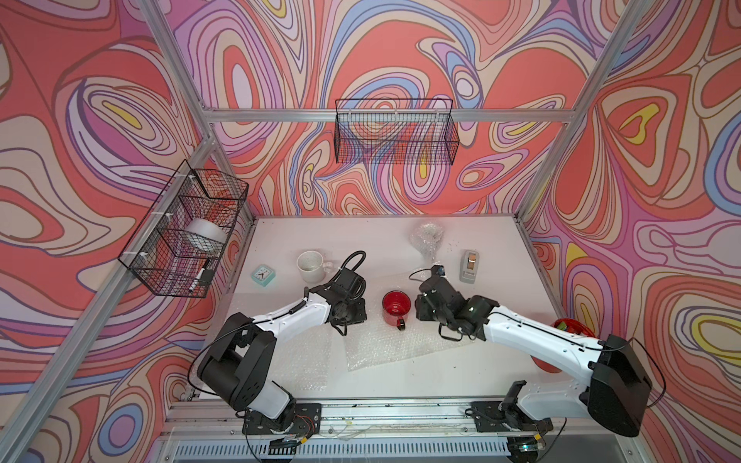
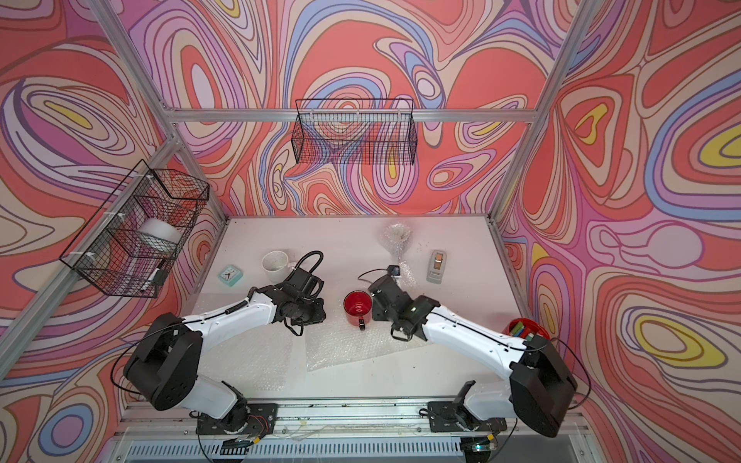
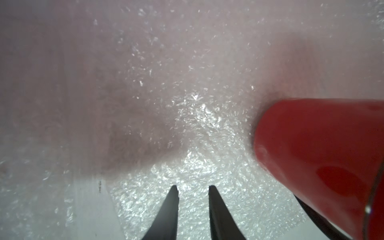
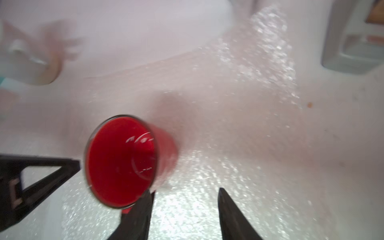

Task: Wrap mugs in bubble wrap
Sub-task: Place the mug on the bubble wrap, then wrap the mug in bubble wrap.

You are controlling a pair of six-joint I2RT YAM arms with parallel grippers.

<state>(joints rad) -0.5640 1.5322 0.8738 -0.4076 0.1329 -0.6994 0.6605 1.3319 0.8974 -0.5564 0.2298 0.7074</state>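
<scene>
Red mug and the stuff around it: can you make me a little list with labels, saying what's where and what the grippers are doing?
red mug: upright, unwrapped, standing on the bubble wrap sheet, between both grippers
bubble wrap sheet: spread flat under the mug
left gripper: open, empty, over the sheet beside the mug
right gripper: open, empty, one finger close to the mug's rim
white mug: upright, bare, farther back beside the clock
tape dispenser: farther back on the right arm's side
</scene>
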